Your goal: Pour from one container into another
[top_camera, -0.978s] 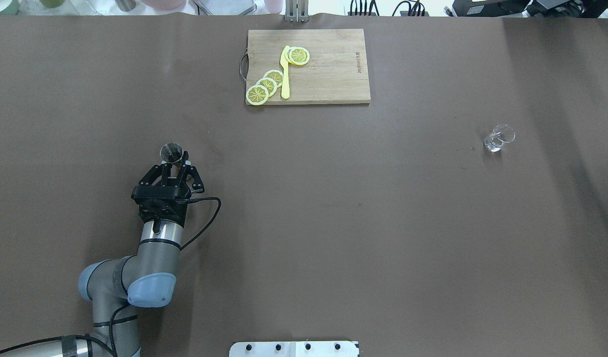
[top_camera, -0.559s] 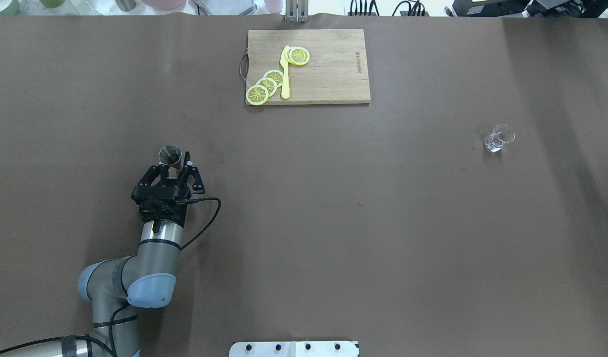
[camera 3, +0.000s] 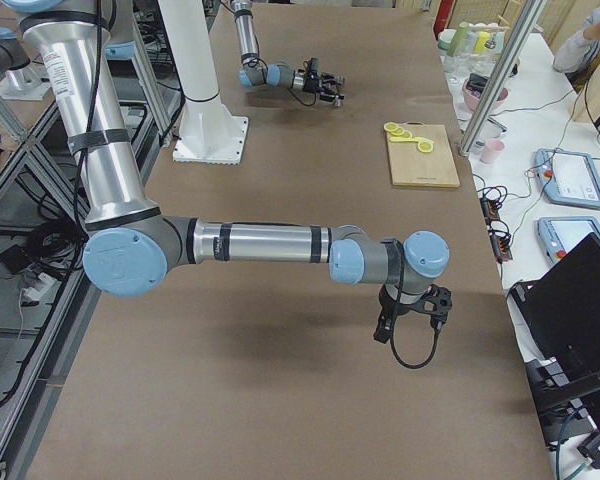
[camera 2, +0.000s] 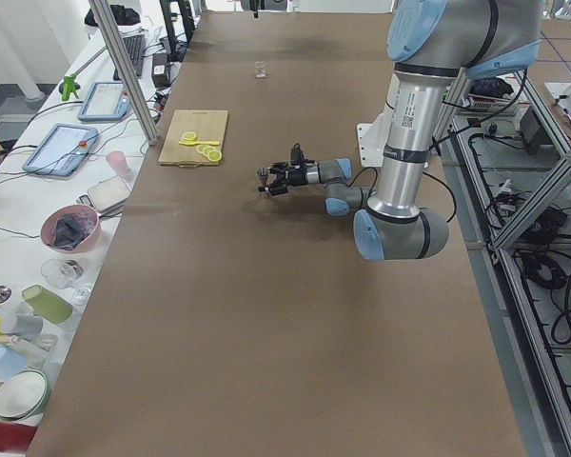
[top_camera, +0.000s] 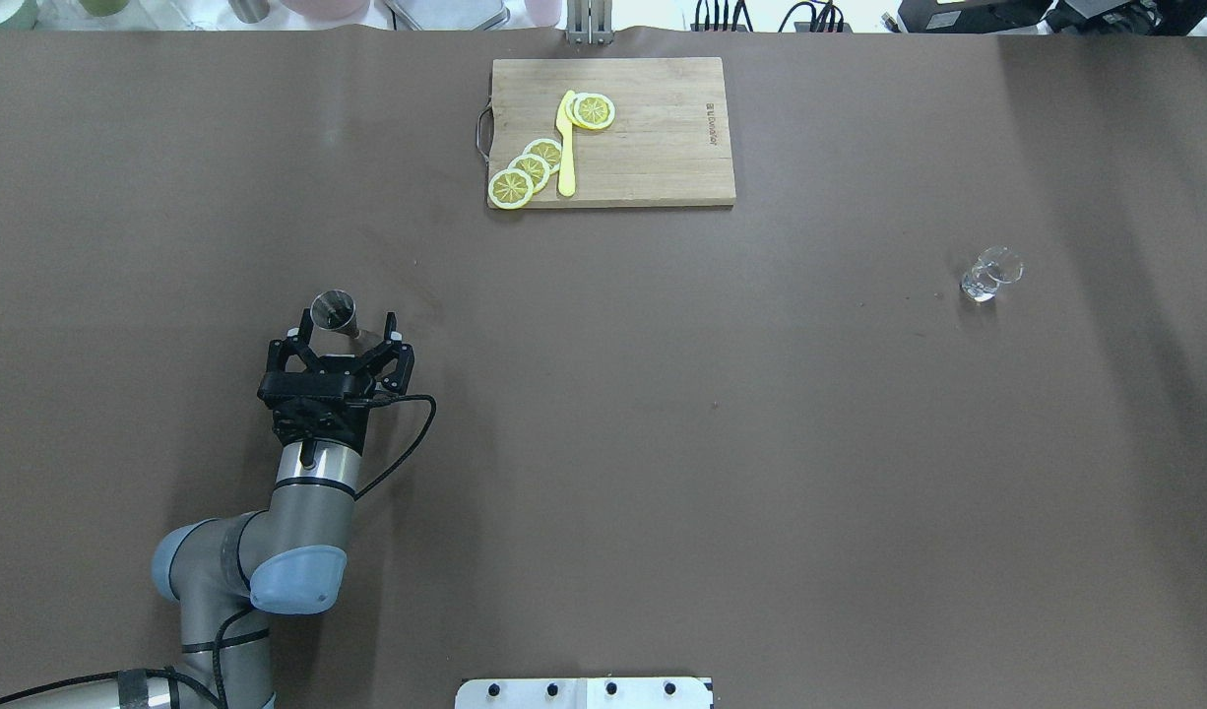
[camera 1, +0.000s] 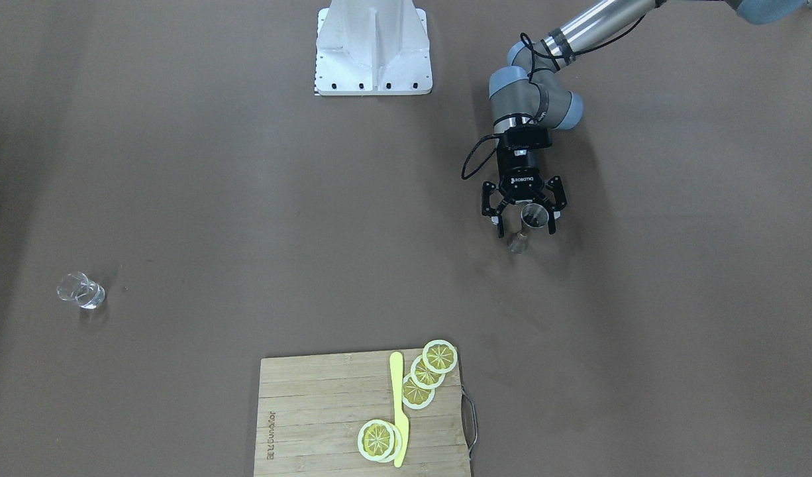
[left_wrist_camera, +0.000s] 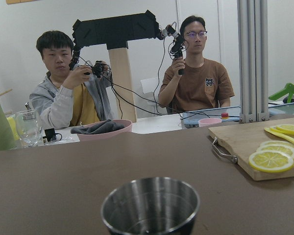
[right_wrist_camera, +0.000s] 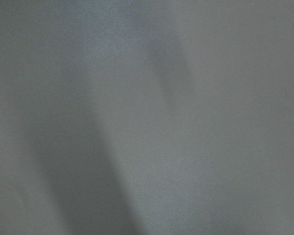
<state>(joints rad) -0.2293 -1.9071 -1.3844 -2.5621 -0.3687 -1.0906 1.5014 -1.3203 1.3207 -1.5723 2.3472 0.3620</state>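
You have the left gripper (top_camera: 343, 331) spread wide around the small grey stainless-steel hourglass jigger (top_camera: 333, 307), clamping nothing, toward the left edge of the worktop (top_camera: 663, 443), while the small clear drinking glass (top_camera: 990, 274) stands near its right edge.

Steel jigger (left_wrist_camera: 150, 203) close below my wrist, mouth up
Its rim fills the bottom centre of my view on the brown table (left_wrist_camera: 63, 166). At right, a wooden cutting board (left_wrist_camera: 235, 139) carries lemon slices (left_wrist_camera: 271, 160). Two people (left_wrist_camera: 71, 98) sit beyond, holding controllers.
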